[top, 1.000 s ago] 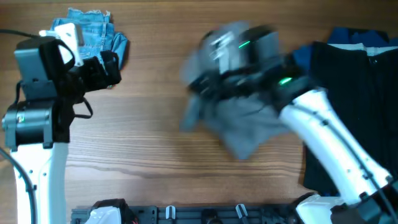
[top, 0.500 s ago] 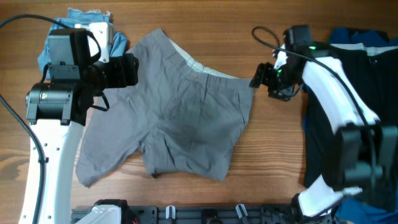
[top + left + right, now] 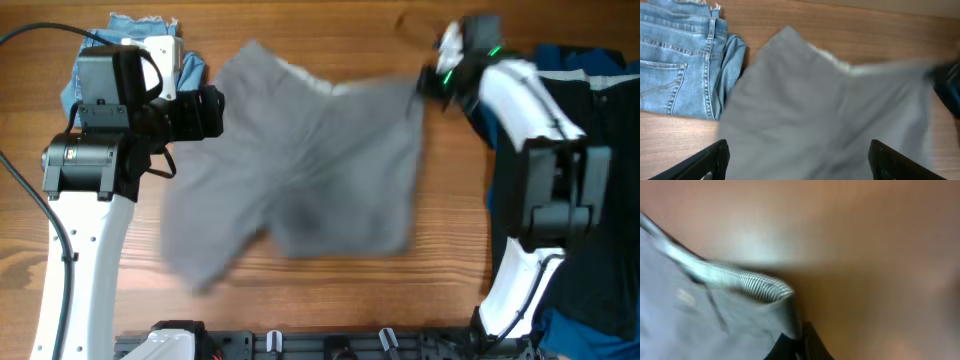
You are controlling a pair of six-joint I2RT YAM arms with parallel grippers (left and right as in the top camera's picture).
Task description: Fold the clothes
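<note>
The grey shorts [image 3: 310,170] lie spread across the middle of the table, blurred by motion, with the waistband toward the far edge. My right gripper [image 3: 430,82] is shut on the right waistband corner; the right wrist view shows its dark jaws [image 3: 800,342] pinched on the cloth [image 3: 715,325] just under the ribbed paler inner band. My left gripper [image 3: 205,110] hangs open over the shorts' left side. In the left wrist view both its fingers stand wide apart [image 3: 797,146] above the grey cloth [image 3: 830,115], with nothing between them.
Folded light-blue denim shorts [image 3: 150,50] [image 3: 680,60] lie at the far left, beside the grey cloth. A large black garment [image 3: 590,150] over blue fabric covers the right side. A black rack [image 3: 330,345] runs along the front edge.
My right gripper has shut on the waistband corner and moved toward the far edge, dragging the shorts with it. The left arm has stayed in place, still open.
</note>
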